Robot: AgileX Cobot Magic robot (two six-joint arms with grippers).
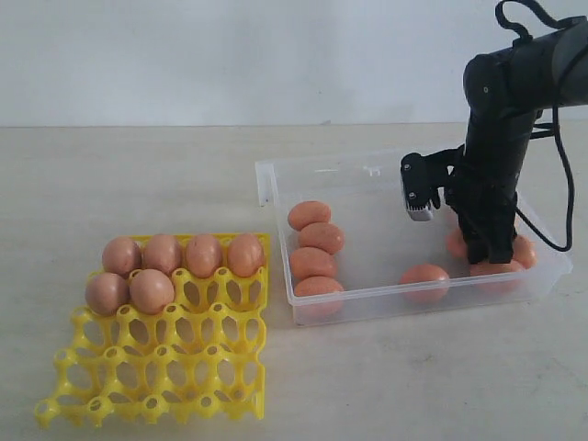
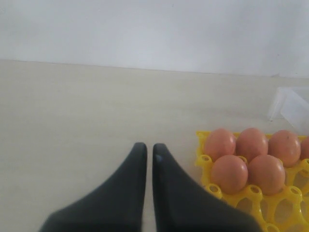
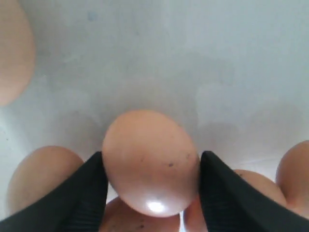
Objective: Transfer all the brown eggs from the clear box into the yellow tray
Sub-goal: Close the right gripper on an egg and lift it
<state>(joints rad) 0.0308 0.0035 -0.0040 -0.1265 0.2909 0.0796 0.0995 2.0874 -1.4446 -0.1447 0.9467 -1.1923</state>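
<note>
Lower left: tray [image 1: 165,372] on counter [image 1: 138,184], six eggs [image 1: 152,289] in its two far rows | centre right: box [image 1: 367,308], four eggs stacked along its left end, more at right | right gripper [image 3: 150,166] down in the box's right end, pinching one egg [image 3: 147,145] | left gripper [image 2: 149,151] pressed together, over the counter beside the tray.

table [image 1: 138,175]: pale beige, matte | wall [image 1: 230,55]: plain white, behind table | meeting edge: straight, level
</note>
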